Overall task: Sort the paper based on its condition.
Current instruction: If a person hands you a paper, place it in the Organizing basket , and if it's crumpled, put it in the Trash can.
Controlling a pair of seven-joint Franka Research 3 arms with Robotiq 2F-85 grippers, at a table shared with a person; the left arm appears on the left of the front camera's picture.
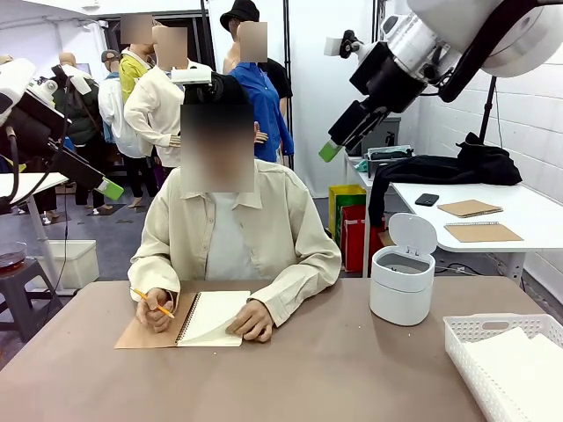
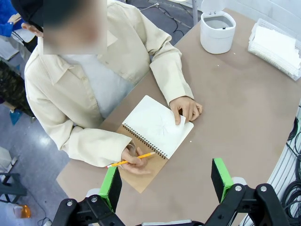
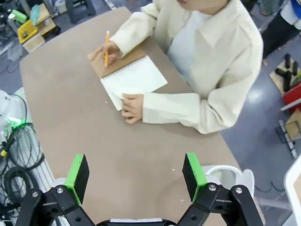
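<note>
Status: sorting looks barely begun, or paused between sheets.

Left pincer (image 2: 164, 181): jaws wide, nothing between the green pads, held high above the counter (image 2: 235, 113). Directly ahead of it and well below lies the spiral-bound notebook (image 2: 157, 127), open on its brown cover. The person's one hand (image 2: 134, 160) holds a yellow pencil (image 2: 131, 160) at the notebook's near edge; the other hand (image 2: 186, 108) lifts a corner of the top page. Faint pencil marks show on that page.

Right pincer (image 3: 136, 176): jaws also wide and empty, raised well clear of the counter. The notebook lies far ahead of it, across bare counter. Just below and beside its right finger sits the white bin (image 3: 225, 176).

Paper: loose white sheets (image 1: 519, 360) lie stacked in the white basket (image 1: 479, 330), well apart from both pincers. In the front view the white bin (image 1: 403, 281) stands near that basket with its lid tipped up.

Judgement:
- Done: possibly some good sheets, if the basket stack is the sorted pile; cannot tell from here.
- Bin contents not visible.
- No loose sheet lies on the counter for pickup.
- Left: the person must free a page; then a pincer takes it and places it by condition, basket or bin.
</note>
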